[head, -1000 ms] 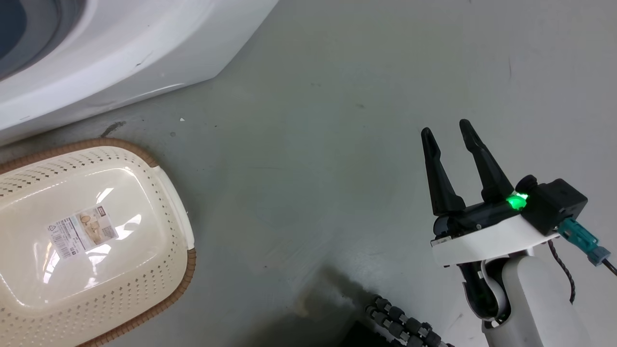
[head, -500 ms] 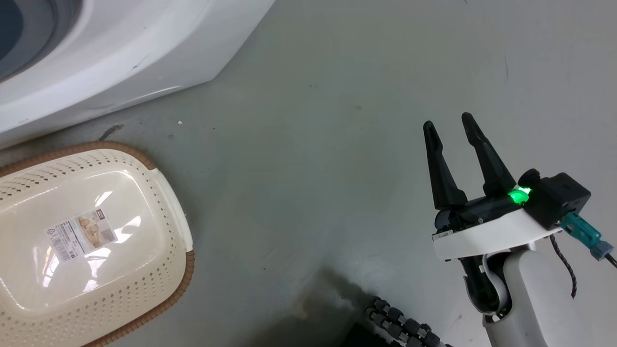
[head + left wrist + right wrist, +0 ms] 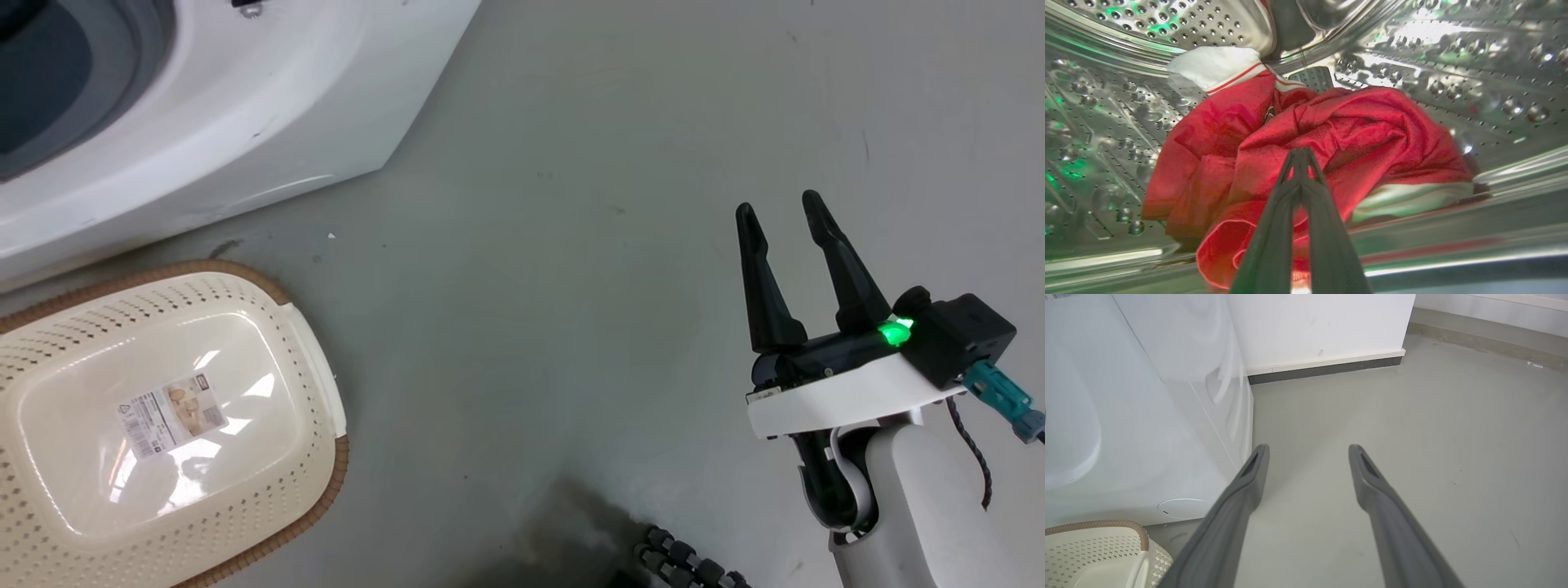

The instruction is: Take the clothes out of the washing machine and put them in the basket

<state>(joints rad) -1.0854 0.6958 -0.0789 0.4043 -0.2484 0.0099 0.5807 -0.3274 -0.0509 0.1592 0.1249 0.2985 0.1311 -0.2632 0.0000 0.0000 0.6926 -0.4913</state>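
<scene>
Inside the washing machine's (image 3: 245,106) perforated steel drum (image 3: 1453,53) lie the clothes: a bright red garment (image 3: 1372,130) bunched against a red one with a white panel (image 3: 1216,65). My left gripper (image 3: 1300,150) is shut, its tips pinched into a fold of the red fabric. The cream basket (image 3: 318,490) stands on the floor in front of the machine, holding nothing but its paper label (image 3: 171,415). My right gripper (image 3: 778,204) hangs open over bare floor, far right of the basket, with nothing between its fingers (image 3: 1249,477).
The machine's white side (image 3: 1147,416) rises left of my right gripper, and the basket's brown rim (image 3: 1102,524) shows at the lower left there. A white wall with a dark skirting (image 3: 1327,367) stands behind. A ribbed black cable (image 3: 686,563) lies on the grey floor.
The whole head picture has shifted a little down and to the right, so the camera moved. The right gripper stays open, in almost the same place.
</scene>
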